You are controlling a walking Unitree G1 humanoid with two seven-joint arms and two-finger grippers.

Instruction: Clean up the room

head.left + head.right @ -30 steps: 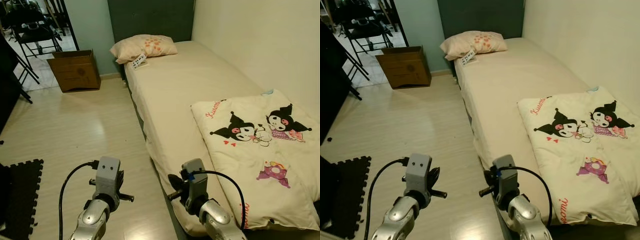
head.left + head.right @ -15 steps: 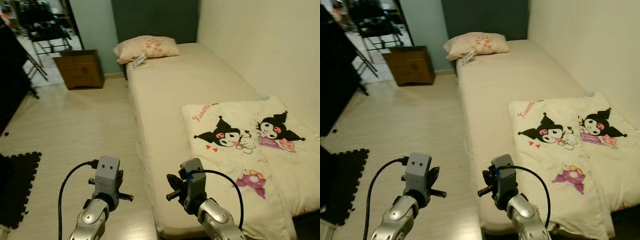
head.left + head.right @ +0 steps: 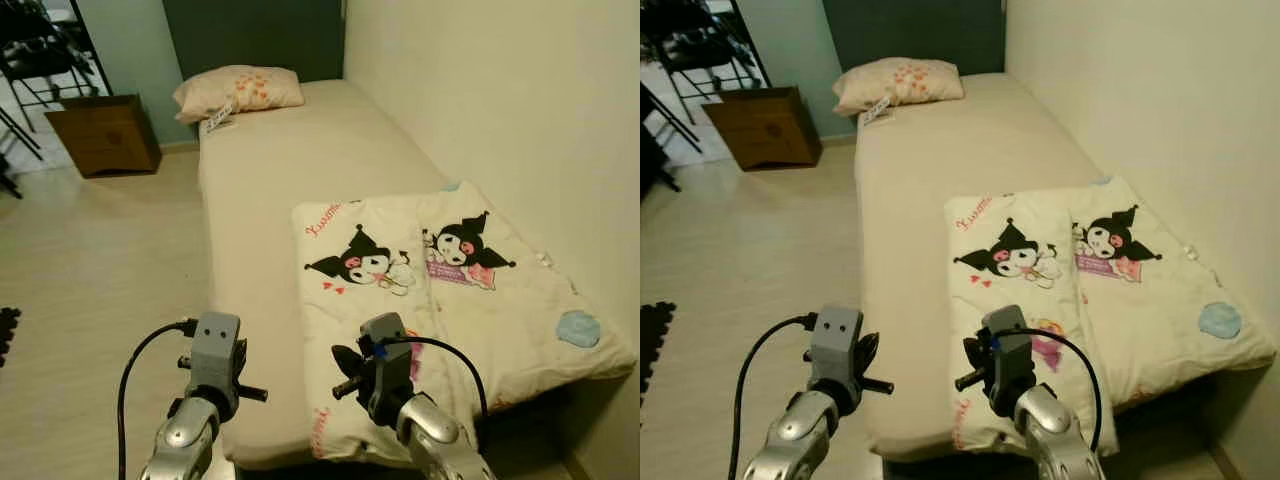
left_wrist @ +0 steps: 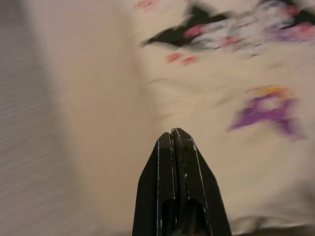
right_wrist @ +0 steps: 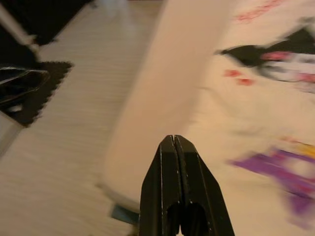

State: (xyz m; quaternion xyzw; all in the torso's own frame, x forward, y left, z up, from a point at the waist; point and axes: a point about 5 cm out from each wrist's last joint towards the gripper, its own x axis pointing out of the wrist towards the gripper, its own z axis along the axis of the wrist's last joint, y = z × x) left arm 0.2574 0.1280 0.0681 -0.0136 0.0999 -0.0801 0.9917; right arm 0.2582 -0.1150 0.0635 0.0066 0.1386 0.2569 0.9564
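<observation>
Both my grippers, left (image 3: 245,392) & right (image 3: 345,385), are pressed together w/ nothing held, poised over the bed's (image 3: 270,180) foot edge, prob. to tidy the cartoon blanket (image 3: 440,290) lying crooked near its foot corner.

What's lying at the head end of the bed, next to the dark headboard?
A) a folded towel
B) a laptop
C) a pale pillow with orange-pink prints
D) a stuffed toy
C. A pale pillow with orange-pink prints lies at the far end of the bed, against the dark headboard, while the cartoon-print blanket lies at the near end.
</observation>
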